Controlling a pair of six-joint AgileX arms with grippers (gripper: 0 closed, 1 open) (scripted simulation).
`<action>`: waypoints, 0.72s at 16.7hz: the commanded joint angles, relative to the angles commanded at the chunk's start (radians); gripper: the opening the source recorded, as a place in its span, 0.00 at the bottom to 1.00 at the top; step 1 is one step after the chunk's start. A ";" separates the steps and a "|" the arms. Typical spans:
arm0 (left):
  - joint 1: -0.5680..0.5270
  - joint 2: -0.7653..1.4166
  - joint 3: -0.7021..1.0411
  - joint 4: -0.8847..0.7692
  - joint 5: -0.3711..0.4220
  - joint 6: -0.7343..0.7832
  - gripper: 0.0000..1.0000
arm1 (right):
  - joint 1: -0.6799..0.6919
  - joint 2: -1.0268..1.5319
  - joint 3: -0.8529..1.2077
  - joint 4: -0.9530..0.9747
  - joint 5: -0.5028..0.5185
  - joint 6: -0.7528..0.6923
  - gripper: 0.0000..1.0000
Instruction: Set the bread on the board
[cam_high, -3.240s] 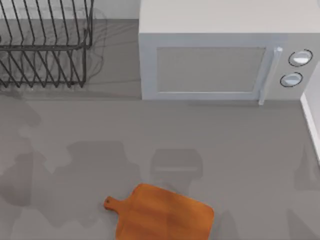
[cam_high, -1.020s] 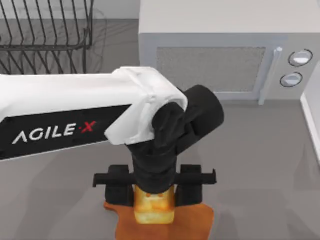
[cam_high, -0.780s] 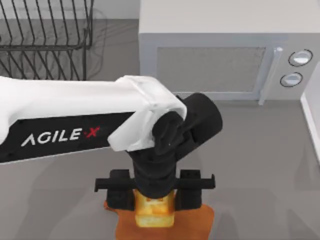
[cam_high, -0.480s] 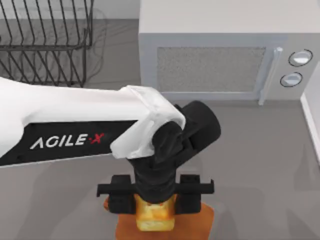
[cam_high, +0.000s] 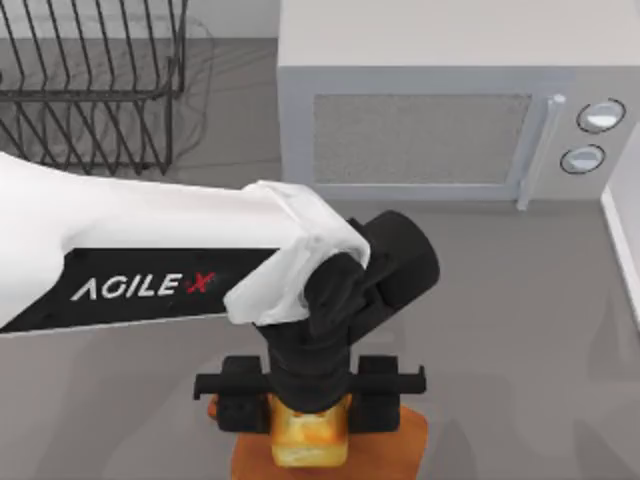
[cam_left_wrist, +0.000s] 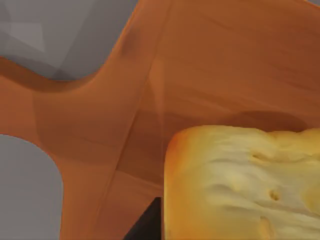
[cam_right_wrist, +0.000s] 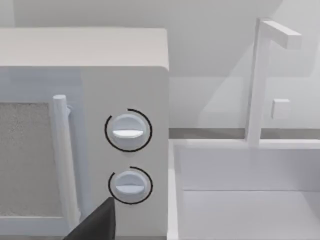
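grey table (cam_high: 520, 320): left gripper (cam_high: 310, 425) clamps bread (cam_high: 310, 440) over board (cam_high: 400, 440)

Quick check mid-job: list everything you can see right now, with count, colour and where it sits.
bread: one, golden-yellow with a browner crust, held between the left gripper's fingers over the board.
board: one, orange-brown wood, near edge of the table, middle; its handle end shows in the left wrist view.
microwave: one, pale grey with two round knobs, far side, right of centre.
dish rack: one, black wire, far left corner.
sink with a tap: one, white, beside the microwave in the right wrist view.
table: one, grey.
left gripper: black, on a white arm reaching in from the left, shut on the bread.
right gripper: dark tip facing the microwave, parked.
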 joint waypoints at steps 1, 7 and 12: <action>0.000 0.000 0.000 0.000 0.000 0.000 0.23 | 0.000 0.000 0.000 0.000 0.000 0.000 1.00; 0.000 0.000 0.000 0.000 0.000 0.000 0.68 | 0.000 0.000 0.000 0.000 0.000 0.000 1.00; 0.000 0.000 0.000 0.000 0.000 0.000 1.00 | 0.000 0.000 0.000 0.000 0.000 0.000 1.00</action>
